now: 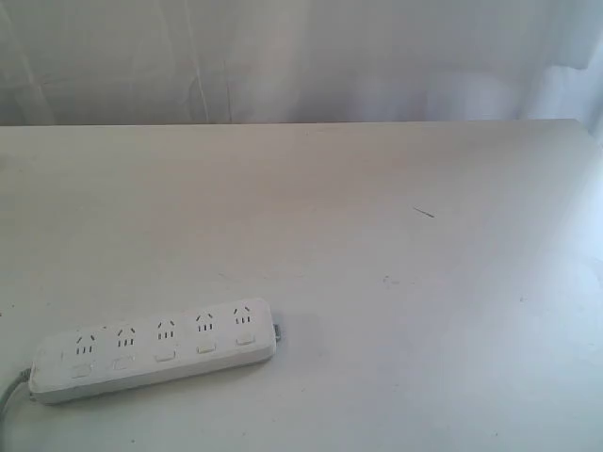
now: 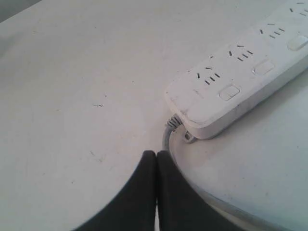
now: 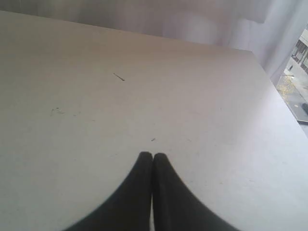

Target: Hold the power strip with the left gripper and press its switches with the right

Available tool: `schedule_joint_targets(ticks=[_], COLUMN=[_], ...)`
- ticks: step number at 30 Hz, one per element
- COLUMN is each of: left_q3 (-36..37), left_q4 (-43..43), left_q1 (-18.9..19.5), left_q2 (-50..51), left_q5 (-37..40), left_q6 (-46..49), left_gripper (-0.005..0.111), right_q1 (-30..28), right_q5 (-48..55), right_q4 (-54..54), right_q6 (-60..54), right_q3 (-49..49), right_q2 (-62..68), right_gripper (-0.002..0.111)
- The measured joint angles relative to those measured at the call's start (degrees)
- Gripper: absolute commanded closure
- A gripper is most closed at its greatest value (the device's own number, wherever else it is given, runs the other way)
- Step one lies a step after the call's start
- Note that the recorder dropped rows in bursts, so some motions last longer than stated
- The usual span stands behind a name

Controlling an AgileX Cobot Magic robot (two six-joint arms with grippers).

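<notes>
The long white power strip (image 1: 155, 350) lies flat at the front left of the white table, its five sockets and five small buttons facing up, its grey cord (image 1: 9, 394) leaving at the left end. Neither arm shows in the exterior view. In the left wrist view my left gripper (image 2: 157, 153) is shut and empty, its black fingertips pressed together just short of the power strip (image 2: 240, 72) at its cord end, beside the grey cord (image 2: 168, 137). My right gripper (image 3: 153, 155) is shut and empty over bare table, with the strip out of its view.
The white table (image 1: 377, 245) runs back to a far edge against a pale curtain (image 1: 301, 56). A small dark mark (image 1: 424, 213) lies right of centre. The right wrist view shows the table's side edge (image 3: 284, 103) with a window beyond.
</notes>
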Motion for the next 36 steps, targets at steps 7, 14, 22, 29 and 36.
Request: schedule_joint_targets(ticks=[7,14,22,29,36], left_q3=[0.00,0.00,0.00,0.02,-3.80], left_q4=[0.00,0.00,0.00,-10.32,-21.41], left_q1=[0.00,0.00,0.00,0.00,0.00], left_q2=[0.00,0.00,0.00,0.00,0.00], left_q5=[0.00,0.00,0.00,-5.84,-9.32], left_q6=[0.00,0.12,0.12,0.20,0.20], left_gripper=[0.107,0.107,0.107,0.107,0.107], right_q1=[0.00,0.00,0.00,0.00,0.00], right_q5=[0.00,0.00,0.00,0.00,0.00], right_q4=[0.00,0.00,0.00,0.00,0.00], right_q6=[0.00,0.00,0.00,0.00,0.00], right_q3=[0.00,0.00,0.00,0.00,0.00], right_q2=[0.00,0.00,0.00,0.00,0.00], right_gripper=[0.108,0.108,0.108,0.108,0.108])
